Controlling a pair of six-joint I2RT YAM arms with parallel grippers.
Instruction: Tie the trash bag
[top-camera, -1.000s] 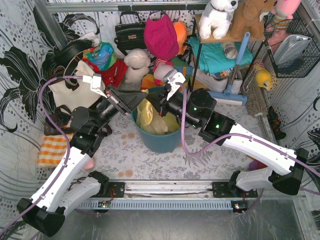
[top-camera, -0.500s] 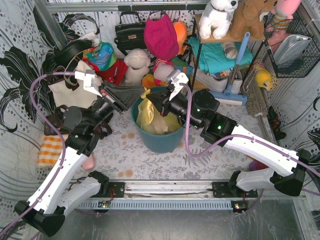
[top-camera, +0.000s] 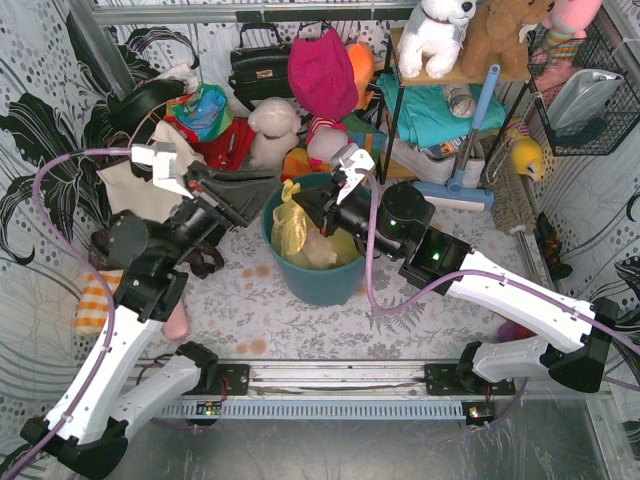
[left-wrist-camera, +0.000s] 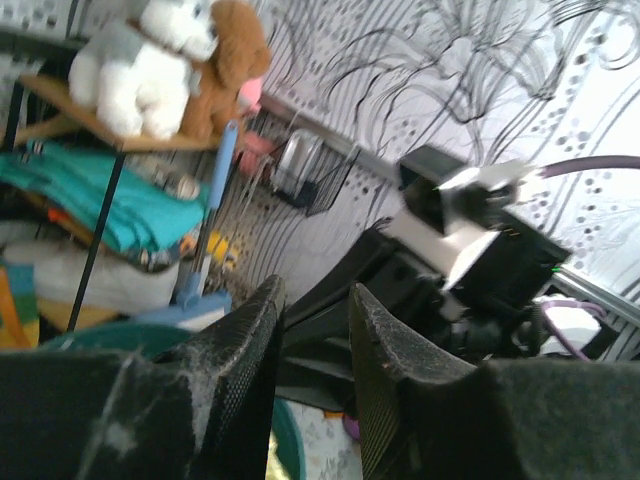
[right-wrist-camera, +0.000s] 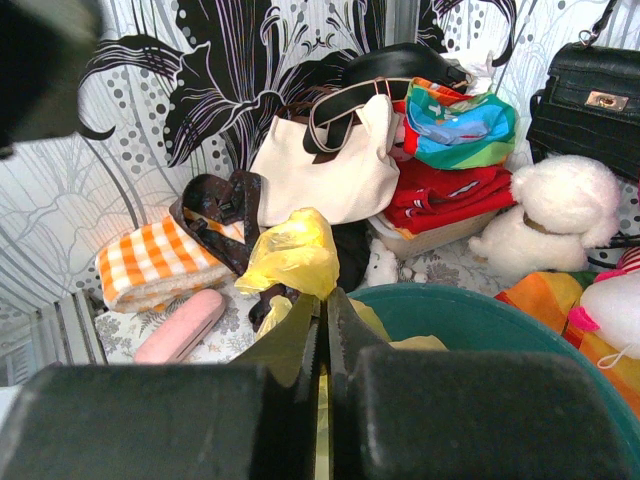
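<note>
The trash bag (top-camera: 293, 228), thin yellow plastic, sits in the teal round bin (top-camera: 318, 283) at the middle of the table. A bunched yellow tuft (right-wrist-camera: 293, 252) of it stands up at the bin's left rim (right-wrist-camera: 470, 312). My right gripper (top-camera: 326, 212) reaches over the bin from the right and is shut on the bag's plastic; in the right wrist view, yellow film is pinched between the closed fingers (right-wrist-camera: 325, 305). My left gripper (top-camera: 266, 197) hovers just left of the bin. It is open (left-wrist-camera: 315, 300) with nothing between its fingers, and it points at the right arm.
A cream tote bag (top-camera: 140, 185) lies behind the left arm, with an orange checked cloth (top-camera: 95, 300) and a pink case (right-wrist-camera: 180, 325) nearby. A black handbag (top-camera: 260, 65), plush toys (top-camera: 272, 130), a shelf rack (top-camera: 440, 110) and a blue-handled mop (top-camera: 475, 125) crowd the back.
My left gripper has drawn back to the left, away from the bag, and stands open. The right gripper stays shut on the plastic, and the yellow tuft is now free of the left one.
</note>
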